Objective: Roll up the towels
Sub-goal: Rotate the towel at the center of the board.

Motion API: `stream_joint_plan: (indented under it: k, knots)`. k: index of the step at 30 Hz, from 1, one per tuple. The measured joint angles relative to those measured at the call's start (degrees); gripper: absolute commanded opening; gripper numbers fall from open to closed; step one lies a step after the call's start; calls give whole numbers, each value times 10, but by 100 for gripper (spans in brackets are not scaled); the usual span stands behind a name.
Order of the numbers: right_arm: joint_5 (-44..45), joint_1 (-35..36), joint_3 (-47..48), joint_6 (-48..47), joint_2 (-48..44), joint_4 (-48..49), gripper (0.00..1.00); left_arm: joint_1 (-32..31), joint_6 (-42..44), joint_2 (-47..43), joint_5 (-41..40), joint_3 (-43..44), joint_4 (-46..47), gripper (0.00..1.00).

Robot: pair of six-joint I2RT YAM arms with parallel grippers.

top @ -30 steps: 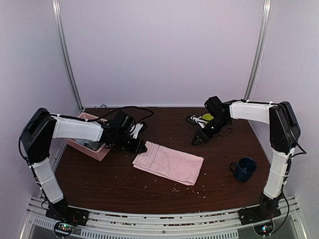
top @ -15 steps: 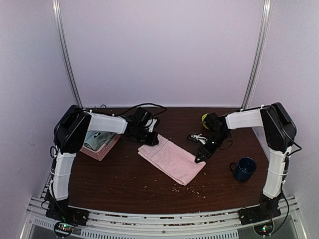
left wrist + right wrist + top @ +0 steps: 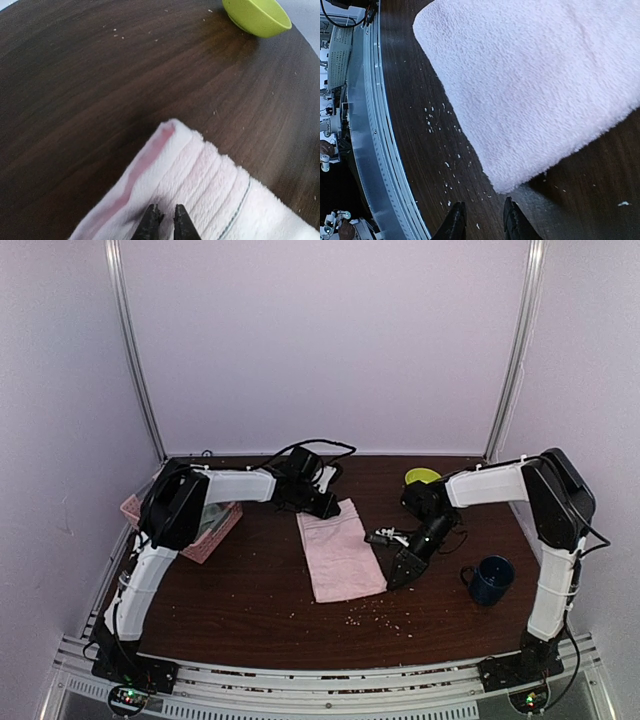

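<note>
No text, label, brand, number or sign can be read in any view. The pink towel (image 3: 340, 552), the green bowl (image 3: 257, 17), the dark blue mug (image 3: 492, 580) and the pink basket (image 3: 212, 538) all show plain, unmarked surfaces.

1. Soft, even light is filling the top view, and the pale walls (image 3: 320, 340) are taking on a faint lilac tint.
2. That view is looking slightly soft; shadows on the dark table (image 3: 250, 600) are staying weak and diffuse.
3. In the left wrist view, a pale sheen is spreading over the wood at upper right, while shadow is pooling along the pink towel (image 3: 200, 185)'s left edge.
4. In the right wrist view, the metal rail (image 3: 365, 125) is glaring at left; the lower left corner is perhaps blurring.
</note>
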Motion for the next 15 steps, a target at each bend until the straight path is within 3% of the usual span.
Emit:
stream_joint_plan:
  k: [5, 11, 12, 15]
  knots:
    - [3, -44, 3, -19, -27, -17, 29, -10, 59, -167, -66, -177, 18, 31]
    - [43, -71, 5, -6, -150, 24, 31, -94, 173, -406, -145, -316, 77, 35]
    - [57, -71, 3, 3, -171, 45, 33, -116, 188, -429, -149, -329, 87, 36]
    - [135, -71, -25, 46, -238, 146, 55, -178, 224, -455, -156, -358, 97, 36]
